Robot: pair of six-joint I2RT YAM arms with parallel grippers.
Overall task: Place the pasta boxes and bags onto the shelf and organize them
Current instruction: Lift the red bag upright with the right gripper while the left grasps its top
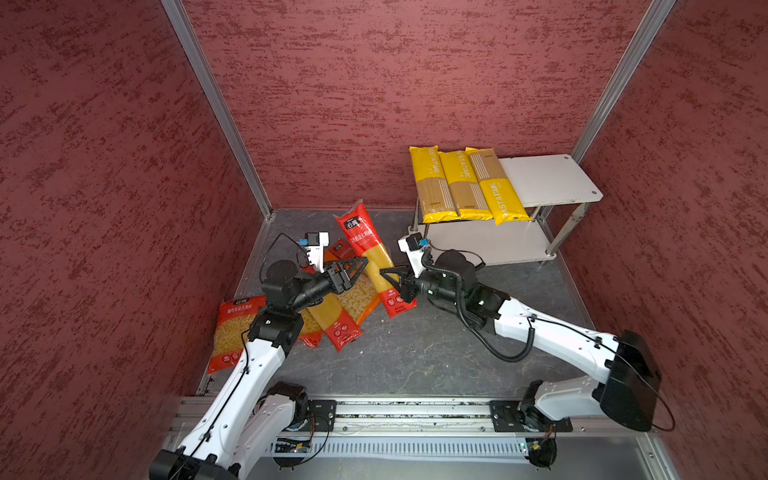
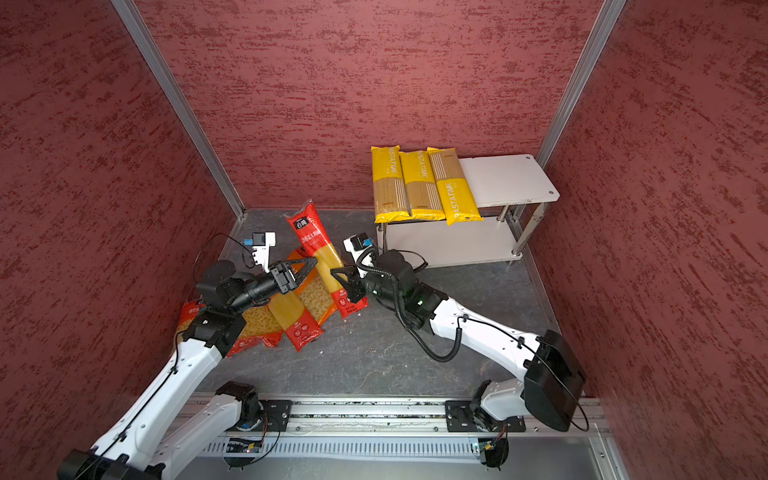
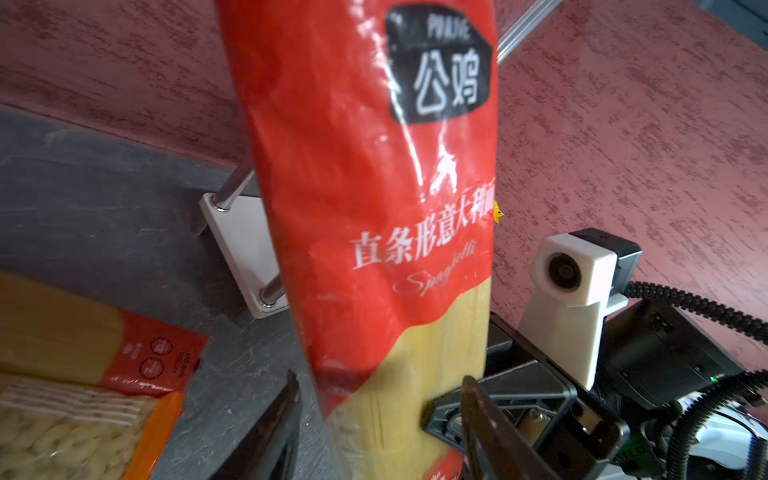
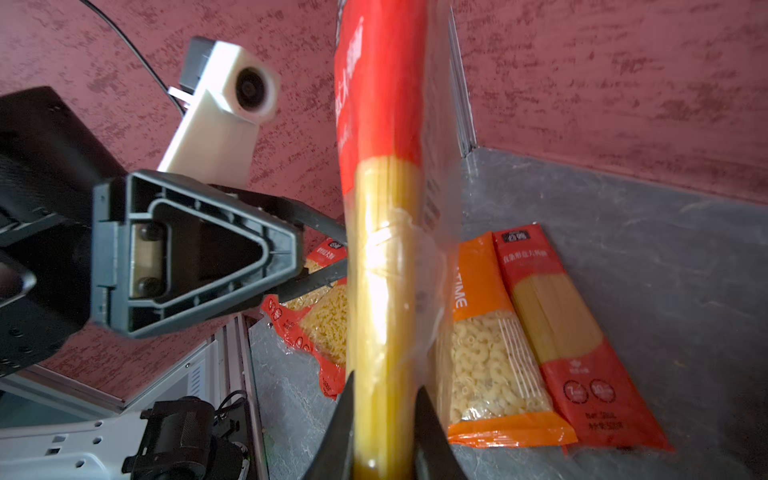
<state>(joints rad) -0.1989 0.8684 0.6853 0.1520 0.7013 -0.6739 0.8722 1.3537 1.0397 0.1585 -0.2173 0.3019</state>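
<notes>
Fingers of the right gripper (image 4: 385,384) press on both sides of a red spaghetti pack (image 4: 386,249). They are clamped narrow on its clear lower part, so the pack hangs slanted above the floor (image 1: 415,353) in both top views. The left gripper (image 3: 378,382) faces it from the opposite side with jaws spread wide around the same pack. One finger is clear of the film and the other sits at its edge; I cannot tell whether that one touches. Beneath and behind the left gripper lies the pile: an orange macaroni pack (image 4: 490,353), a second red spaghetti pack (image 4: 573,332) overlapping it, and a wide red pack (image 1: 232,332) partly under that arm. Behind the right gripper's wrist stands the shelf (image 1: 552,178), with three yellow packs (image 1: 461,185) side by side on one end of its top board, their near ends overhanging the edge.
</notes>
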